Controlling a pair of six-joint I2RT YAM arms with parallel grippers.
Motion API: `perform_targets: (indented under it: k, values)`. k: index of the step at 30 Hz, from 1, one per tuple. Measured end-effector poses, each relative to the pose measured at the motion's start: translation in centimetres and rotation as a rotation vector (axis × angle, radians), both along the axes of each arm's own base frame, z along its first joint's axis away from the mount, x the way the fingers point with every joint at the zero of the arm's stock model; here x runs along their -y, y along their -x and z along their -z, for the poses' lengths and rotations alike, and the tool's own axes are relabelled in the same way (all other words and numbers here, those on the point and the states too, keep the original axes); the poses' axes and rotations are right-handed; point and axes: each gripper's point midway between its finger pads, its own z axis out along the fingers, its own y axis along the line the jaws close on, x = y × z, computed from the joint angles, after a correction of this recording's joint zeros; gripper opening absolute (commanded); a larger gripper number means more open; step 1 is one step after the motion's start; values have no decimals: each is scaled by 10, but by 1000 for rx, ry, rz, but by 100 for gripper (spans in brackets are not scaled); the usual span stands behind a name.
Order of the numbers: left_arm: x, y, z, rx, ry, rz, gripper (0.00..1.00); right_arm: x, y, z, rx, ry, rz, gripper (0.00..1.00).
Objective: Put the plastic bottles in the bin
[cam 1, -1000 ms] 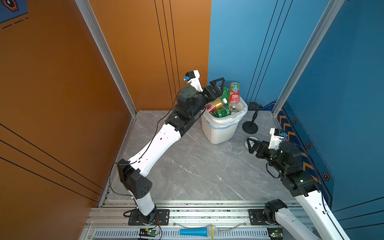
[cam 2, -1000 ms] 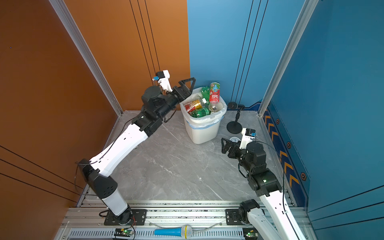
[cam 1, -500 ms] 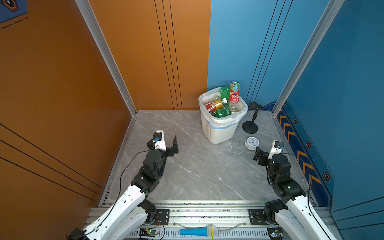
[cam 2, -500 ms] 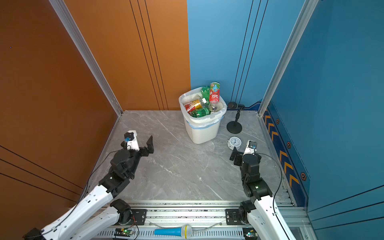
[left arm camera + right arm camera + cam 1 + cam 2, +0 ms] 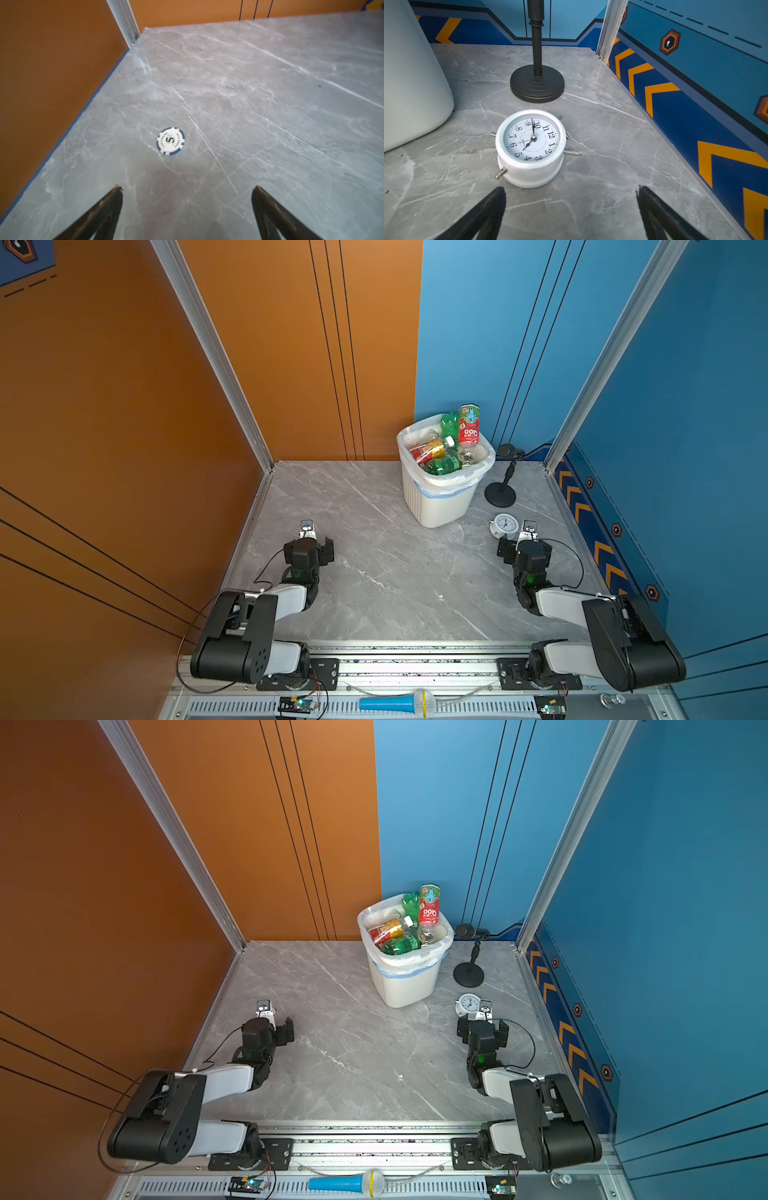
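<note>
Both arms are folded low at the near edge of the table (image 5: 395,572), elbows drawn back toward the rail. The left gripper (image 5: 187,188) is held just above the near-left surface, its jaws spread wide with nothing between them. The right gripper (image 5: 571,189) is posed likewise at the near right, also spread wide and empty. A second ago the left arm was stretched far out to the rim of the bin (image 5: 436,506) and the right arm was raised further out at the right; both have since been pulled back. The plastic bottles (image 5: 442,462) are seen heaped inside the bin at the far middle, one red-labelled bottle (image 5: 468,427) standing above the rim; the heap is unchanged. A white alarm clock (image 5: 530,143) lies face up just ahead of the right gripper, with a black microphone stand (image 5: 537,83) beyond it, right of the bin. A poker chip (image 5: 170,141) lies flat ahead of the left gripper. A blue microphone (image 5: 395,702) rests on the near rail.
</note>
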Motion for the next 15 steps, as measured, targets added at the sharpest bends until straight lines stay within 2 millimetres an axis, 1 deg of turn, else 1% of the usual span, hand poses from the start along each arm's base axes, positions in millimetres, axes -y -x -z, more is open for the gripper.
perform_targets:
  k: [2, 4, 5, 12, 15]
  values:
    - [2, -14, 2, 29, 5, 16, 98, -4, -7, 5, 15, -7, -23, 100]
    - [-2, -13, 4, 40, 12, 12, 98, -9, -11, 13, 8, -4, -50, 100]
    - [-3, -13, 3, 53, 14, 9, 98, -10, -12, 16, 0, -3, -59, 100]
    - [-3, -22, -12, 109, 25, 18, 98, -12, -25, 2, 41, -18, -80, 100]
    - [-3, -23, -13, 112, 25, 18, 98, -9, -32, -2, 43, -35, -85, 99]
